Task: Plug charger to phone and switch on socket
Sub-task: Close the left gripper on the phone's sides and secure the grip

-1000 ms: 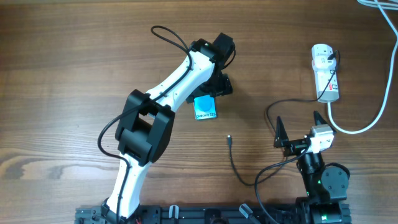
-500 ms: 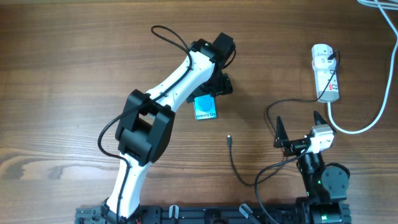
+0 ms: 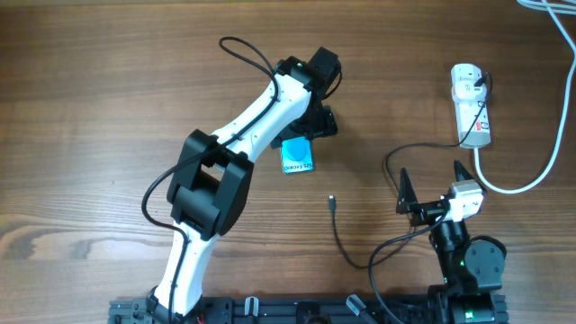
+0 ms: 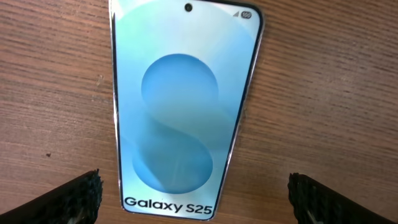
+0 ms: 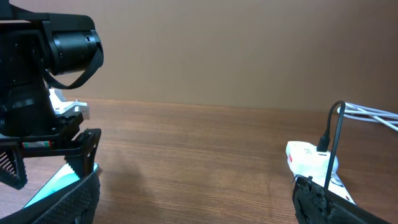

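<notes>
The phone [image 3: 298, 157] lies flat on the table, cyan screen up, with "Galaxy S25" text on its near short edge; it fills the left wrist view [image 4: 183, 106]. My left gripper [image 3: 310, 126] is open just above the phone's far end, its fingertips either side of the near edge in the wrist view [image 4: 196, 202]. The charger cable [image 3: 346, 247] lies loose with its connector tip [image 3: 331, 202] on the wood, its black plug in the white socket [image 3: 470, 103] at the far right. My right gripper [image 3: 430, 184] is open and empty near the front right.
The socket's thick white cord [image 3: 540, 171] loops to the right edge. The right wrist view shows the socket [image 5: 311, 158] at right and the left arm's wrist [image 5: 43, 112] at left.
</notes>
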You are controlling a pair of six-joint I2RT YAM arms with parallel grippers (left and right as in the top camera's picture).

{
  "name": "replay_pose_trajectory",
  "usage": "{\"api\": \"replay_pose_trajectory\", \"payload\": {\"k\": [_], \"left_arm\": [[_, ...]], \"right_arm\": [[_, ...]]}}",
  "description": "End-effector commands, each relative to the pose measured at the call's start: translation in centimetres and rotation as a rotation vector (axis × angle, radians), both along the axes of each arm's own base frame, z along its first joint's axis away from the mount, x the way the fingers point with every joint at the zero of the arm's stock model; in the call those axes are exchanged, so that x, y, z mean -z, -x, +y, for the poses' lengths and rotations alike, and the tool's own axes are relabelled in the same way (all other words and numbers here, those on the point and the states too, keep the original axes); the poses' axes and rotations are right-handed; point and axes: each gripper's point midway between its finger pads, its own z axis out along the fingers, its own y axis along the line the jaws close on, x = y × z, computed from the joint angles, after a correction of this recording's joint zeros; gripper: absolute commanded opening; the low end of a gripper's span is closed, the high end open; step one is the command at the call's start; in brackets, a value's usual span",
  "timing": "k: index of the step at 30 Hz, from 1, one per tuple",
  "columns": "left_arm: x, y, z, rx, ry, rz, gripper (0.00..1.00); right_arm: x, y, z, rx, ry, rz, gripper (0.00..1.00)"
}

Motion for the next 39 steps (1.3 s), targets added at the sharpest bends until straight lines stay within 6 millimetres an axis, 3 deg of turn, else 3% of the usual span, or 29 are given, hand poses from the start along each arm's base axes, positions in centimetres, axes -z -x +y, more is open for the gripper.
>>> {"api": "replay_pose_trajectory", "payload": {"k": [1, 12, 39], "left_arm": [[1.2, 0.3, 0.3, 0.009, -0.027, 0.008, 1.00], [2.3, 0.7, 0.6, 0.009, -0.034, 0.019, 1.00], [2.3, 0.2, 0.2, 0.009, -0.019, -0.002, 1.00]], "right_arm": [[0.0, 0.0, -0.1, 0.003, -0.008, -0.003, 0.99], [0.0, 0.0, -0.1, 0.003, -0.008, -0.003, 1.00], [0.0, 0.0, -0.1, 0.003, -0.007, -0.003, 1.00]]}}
